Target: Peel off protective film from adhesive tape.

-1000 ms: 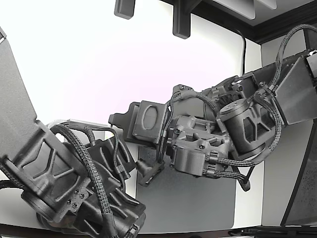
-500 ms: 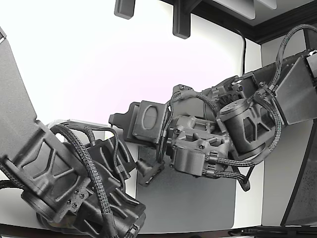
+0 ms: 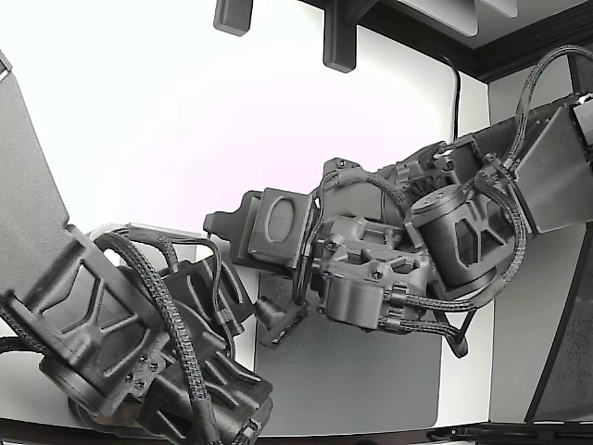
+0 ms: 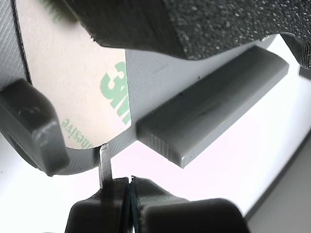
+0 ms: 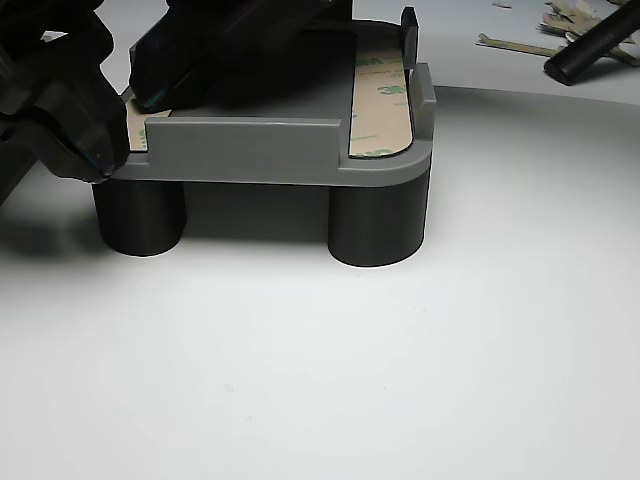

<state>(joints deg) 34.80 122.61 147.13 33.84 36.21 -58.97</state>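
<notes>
In the wrist view a beige 3M protective film (image 4: pixel 73 82) covers a tape strip on a grey fixture (image 4: pixel 214 97). A thin tab of film (image 4: pixel 104 162) stands off the strip's end and runs down into my gripper (image 4: pixel 129 184). Its dark jaws are closed together with only a hairline seam between them. In the other view the fixture (image 5: pixel 250 150) stands on two dark round legs. One film-covered strip (image 5: pixel 380 100) lies at that view's right and another (image 5: pixel 133 122) at its left, where my gripper (image 5: pixel 85 140) sits. In the exterior view the fingertips are hidden among the arms.
A second dark arm (image 3: pixel 120 334) fills the exterior view's lower left, close to my arm (image 3: pixel 417 250). A grey mat (image 3: pixel 371 380) lies on the white table below. Peeled film scraps (image 5: pixel 560 25) and a black rod (image 5: pixel 595 45) lie at the other view's far right.
</notes>
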